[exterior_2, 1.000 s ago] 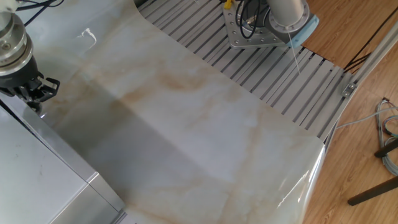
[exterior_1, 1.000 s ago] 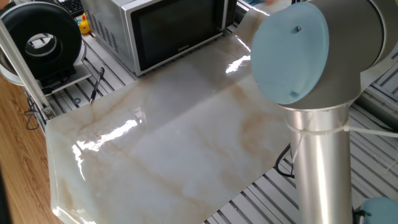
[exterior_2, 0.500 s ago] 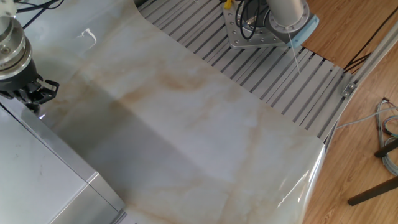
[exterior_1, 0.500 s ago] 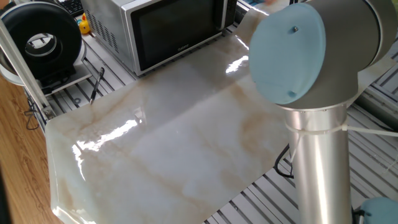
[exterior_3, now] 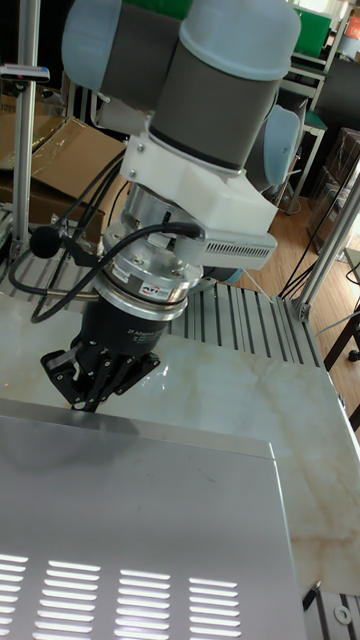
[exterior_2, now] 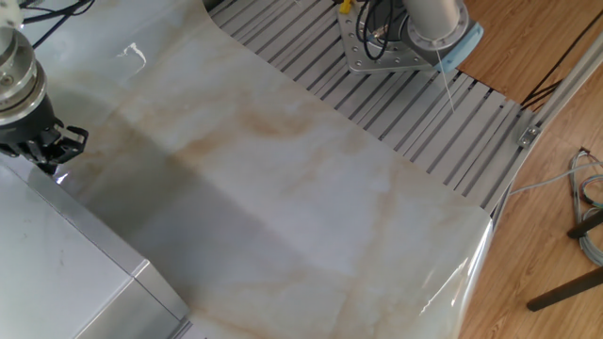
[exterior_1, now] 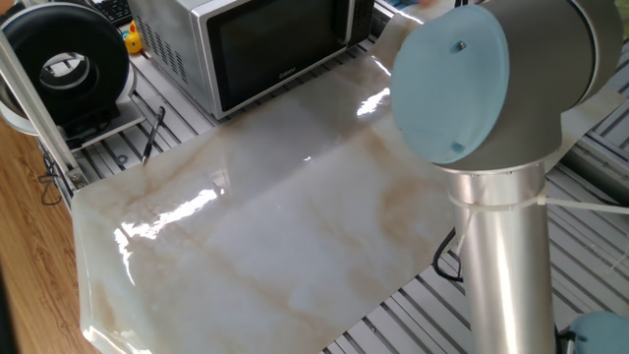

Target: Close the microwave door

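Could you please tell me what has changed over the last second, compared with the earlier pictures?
The tool has drifted slightly left and down in the other fixed view, keeping close to the microwave top edge, and the arm's blue joint cap has shifted a little left. Nothing was taken hold of or let go. The microwave door, slightly ajar before, now looks shut against the casing, and the marble sheet stayed put.

2 opposed overheads, 1 close microwave-top [exterior_3: 140, 520] view
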Controlling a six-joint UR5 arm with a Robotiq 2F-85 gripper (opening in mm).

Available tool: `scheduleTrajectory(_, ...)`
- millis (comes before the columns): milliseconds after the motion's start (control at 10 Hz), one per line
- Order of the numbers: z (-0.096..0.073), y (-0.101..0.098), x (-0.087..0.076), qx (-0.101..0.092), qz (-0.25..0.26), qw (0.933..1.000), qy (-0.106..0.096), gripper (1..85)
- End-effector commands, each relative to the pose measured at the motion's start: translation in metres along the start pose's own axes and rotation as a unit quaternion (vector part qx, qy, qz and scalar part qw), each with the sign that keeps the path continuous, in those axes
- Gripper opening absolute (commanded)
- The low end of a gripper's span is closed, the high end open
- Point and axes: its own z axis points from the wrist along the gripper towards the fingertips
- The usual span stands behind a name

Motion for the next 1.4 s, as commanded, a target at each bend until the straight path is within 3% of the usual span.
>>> scheduleTrajectory(0, 0.000, 0.013, -0.003, -0.022, 0.026, 0.9987, -0.037, 1.3)
scheduleTrajectory(100, 0.004, 0.024, 0.006, -0.048, 0.051, 0.9967, -0.041, 1.3)
scheduleTrajectory(400, 0.008, 0.027, 0.033, -0.048, 0.078, 0.9955, -0.023, 1.3)
scheduleTrajectory(600, 0.006, 0.035, 0.042, -0.055, 0.105, 0.9928, -0.015, 1.3)
scheduleTrajectory(800, 0.001, 0.056, 0.044, -0.069, 0.136, 0.9880, -0.020, 1.3)
scheduleTrajectory(1200, -0.003, 0.065, 0.046, -0.069, 0.154, 0.9855, -0.015, 1.3)
scheduleTrajectory(1300, -0.002, 0.057, 0.049, -0.052, 0.142, 0.9884, -0.014, 1.3)
